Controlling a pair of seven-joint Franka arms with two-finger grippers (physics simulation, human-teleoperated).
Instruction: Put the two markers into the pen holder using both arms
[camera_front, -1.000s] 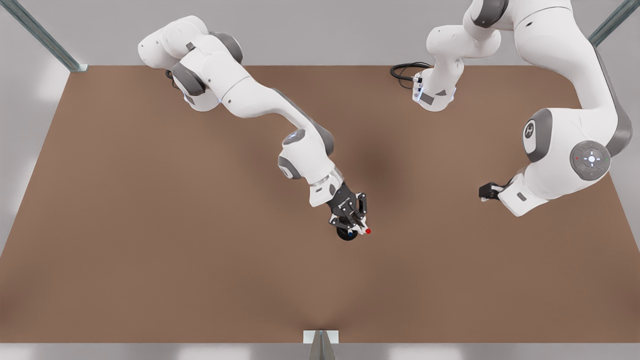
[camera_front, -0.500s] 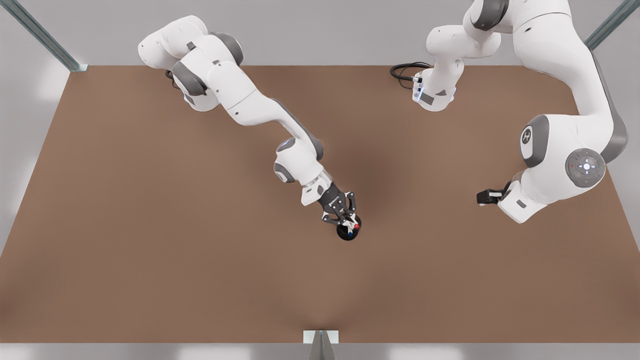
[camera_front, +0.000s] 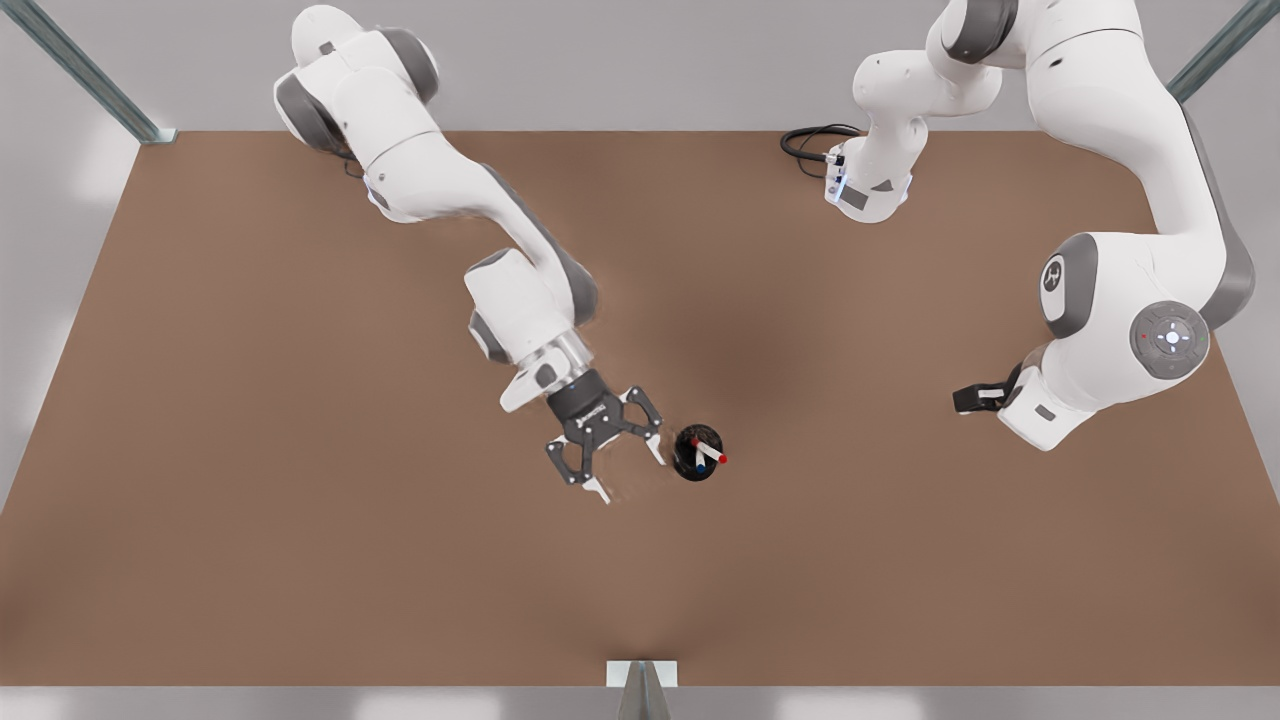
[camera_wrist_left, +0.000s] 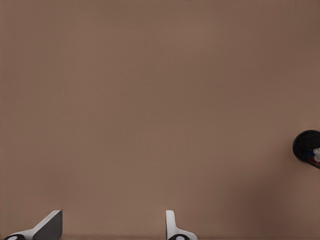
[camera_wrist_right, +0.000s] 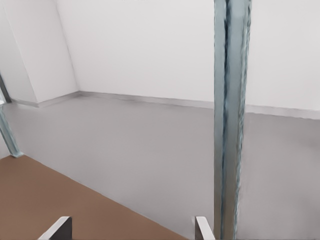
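Front view: the left pincer (camera_front: 622, 470) hangs spread wide and empty just to the left of the pen holder (camera_front: 696, 453), near the middle of the brown table (camera_front: 250, 480). Both pens stand in the cup, the red marker (camera_front: 709, 452) leaning toward the front view's right, the blue marker (camera_front: 700, 466) showing as a dark blue tip at the near rim. At the table's right side the other arm waits folded, its right pincer (camera_front: 972, 398) well apart from the cup; its fingers cannot be made out from here. A black cable (camera_front: 810, 140) coils by that arm's base at the far edge.

Left wrist view: two white fingertips (camera_wrist_left: 172, 226), set wide apart, frame bare table, with the pen holder (camera_wrist_left: 306, 146) off to one side.

Right wrist view: the pincer's fingertips (camera_wrist_right: 202, 227) stand apart with nothing between them, pointed past the table's edge toward a grey floor and an upright metal post (camera_wrist_right: 231, 110).

Judged from how things lie, the placing looks done; what remains is for the left arm to clear away without brushing the cup. Nothing stands in its path.
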